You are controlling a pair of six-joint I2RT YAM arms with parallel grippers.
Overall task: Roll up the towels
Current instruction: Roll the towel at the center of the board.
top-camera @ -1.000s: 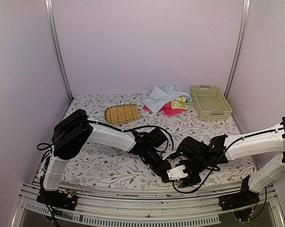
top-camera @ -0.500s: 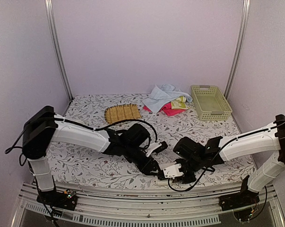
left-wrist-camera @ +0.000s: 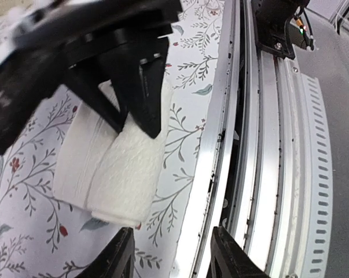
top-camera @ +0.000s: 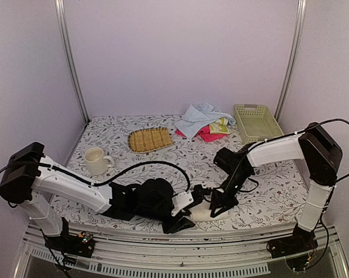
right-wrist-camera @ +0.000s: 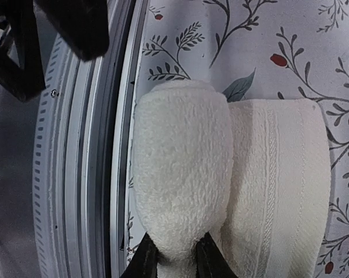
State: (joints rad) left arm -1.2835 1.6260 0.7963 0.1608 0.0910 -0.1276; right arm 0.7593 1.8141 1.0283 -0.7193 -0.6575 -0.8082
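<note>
The cream-white towel (top-camera: 201, 214) lies rolled at the table's front edge, a flat tail still beside the roll (right-wrist-camera: 183, 168). My right gripper (right-wrist-camera: 174, 262) is shut on one end of the roll, which bulges between its fingers (right-wrist-camera: 146, 258). In the top view the right gripper (top-camera: 216, 204) reaches down onto it from the right. My left gripper (left-wrist-camera: 173, 258) is open with nothing between its fingers, just off the roll's (left-wrist-camera: 119, 174) other end, near the metal rail. Light blue (top-camera: 194, 116), pink (top-camera: 208, 135) and yellow-green (top-camera: 221, 125) towels lie heaped at the back.
A pale green lattice basket (top-camera: 258, 124) stands at the back right, beside the heap. A tan slatted mat (top-camera: 150, 139) lies at the back centre. A cream mug (top-camera: 96, 161) stands on the left. The ribbed metal rail (left-wrist-camera: 267, 145) runs along the table's front edge.
My left gripper opened, let go of the roll and drew back left as it rose. My right gripper shut on the roll. The mug came into view.
</note>
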